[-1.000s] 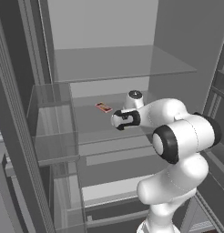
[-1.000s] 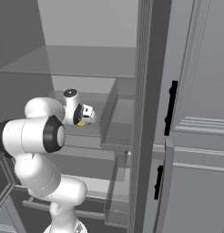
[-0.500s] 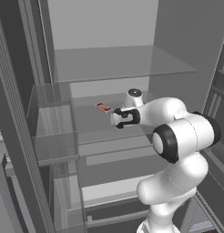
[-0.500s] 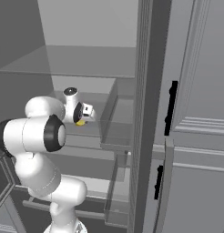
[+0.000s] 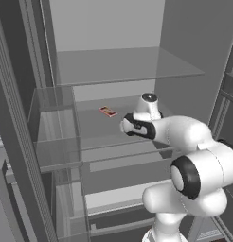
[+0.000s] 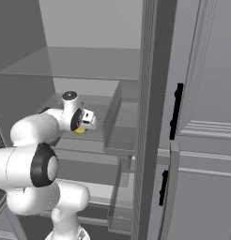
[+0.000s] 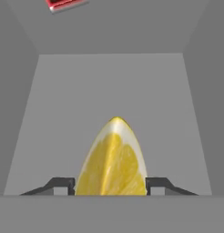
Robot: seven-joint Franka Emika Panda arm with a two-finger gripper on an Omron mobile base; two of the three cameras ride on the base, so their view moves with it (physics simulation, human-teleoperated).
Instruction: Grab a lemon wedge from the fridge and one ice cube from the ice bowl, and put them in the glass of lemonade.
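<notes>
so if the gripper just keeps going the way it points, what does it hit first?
The lemon wedge, already sitting between the gripper's fingertips. Past it, probably the fridge shelf, though depth is unclear.

I see flat, even, dimmish light with no clear source. The fridge (image 5: 113,66) interior reads grey, its shadows soft. No glare on the glass shelves (image 5: 128,64). Edges look slightly soft; the lemon wedge (image 7: 113,159) stays bright, evenly lit.

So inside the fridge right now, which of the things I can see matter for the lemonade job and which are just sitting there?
Job:
- lemon wedge, between the fingertips of the gripper, which is closed on it
- fridge, open, arm reaching in over a glass shelf

Just lying about:
- flat red-orange strip, further back on the same shelf
- panelled cabinet with black handles, beside the fridge
</notes>
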